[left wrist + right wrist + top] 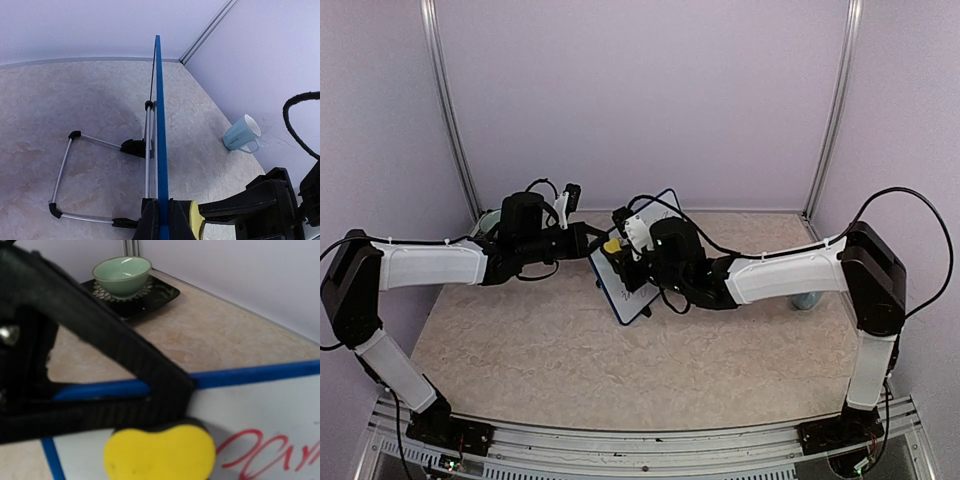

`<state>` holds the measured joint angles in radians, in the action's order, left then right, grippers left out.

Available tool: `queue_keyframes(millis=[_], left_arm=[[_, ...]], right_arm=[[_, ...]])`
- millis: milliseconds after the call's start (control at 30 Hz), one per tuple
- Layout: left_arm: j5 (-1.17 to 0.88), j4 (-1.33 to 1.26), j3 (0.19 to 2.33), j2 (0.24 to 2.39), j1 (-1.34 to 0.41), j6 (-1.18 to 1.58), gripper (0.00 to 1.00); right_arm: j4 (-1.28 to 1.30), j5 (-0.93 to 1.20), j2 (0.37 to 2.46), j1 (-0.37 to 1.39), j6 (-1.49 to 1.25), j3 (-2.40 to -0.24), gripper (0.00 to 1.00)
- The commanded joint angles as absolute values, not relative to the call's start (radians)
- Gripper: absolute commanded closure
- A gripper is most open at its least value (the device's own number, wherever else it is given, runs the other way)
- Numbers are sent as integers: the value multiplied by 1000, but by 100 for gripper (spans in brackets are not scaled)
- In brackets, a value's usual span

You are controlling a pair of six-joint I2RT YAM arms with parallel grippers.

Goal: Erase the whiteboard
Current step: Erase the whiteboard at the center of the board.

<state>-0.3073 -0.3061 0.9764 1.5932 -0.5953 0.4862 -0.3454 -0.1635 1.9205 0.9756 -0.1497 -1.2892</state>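
The whiteboard [632, 292] stands tilted on its wire stand [64, 170] in the middle of the table. Its white face shows red writing [260, 455] inside a blue frame [250, 375]. My left gripper [592, 240] is shut on the frame's upper edge; in the left wrist view the frame [159, 125] runs edge-on between the fingers [150, 222]. My right gripper [620, 248] is shut on a yellow sponge [160, 452], which rests against the white face just below the frame, left of the red writing. The sponge [196, 220] sits right beside the left gripper.
A pale green bowl [122, 274] sits on a dark tray [161, 292] at the back left corner. A light blue mug [242, 134] lies by the right wall. The back and side walls close in the table.
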Motion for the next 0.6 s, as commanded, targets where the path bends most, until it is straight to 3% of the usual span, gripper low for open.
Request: queue_keyframes(millis=[0,233,567], left_arm=[[-399,-271,951,1615,-628,501,100],[-399,-273,953,1615,-627,500,100],[-395,-272,949,1620,-628,500,100]], right_arm=[[-384,-184,1921,955,-166,-1226,82],[-424,-190,1901,954,-158,-1141,82],[-381,-199,1911,955,-119,-1304,82]])
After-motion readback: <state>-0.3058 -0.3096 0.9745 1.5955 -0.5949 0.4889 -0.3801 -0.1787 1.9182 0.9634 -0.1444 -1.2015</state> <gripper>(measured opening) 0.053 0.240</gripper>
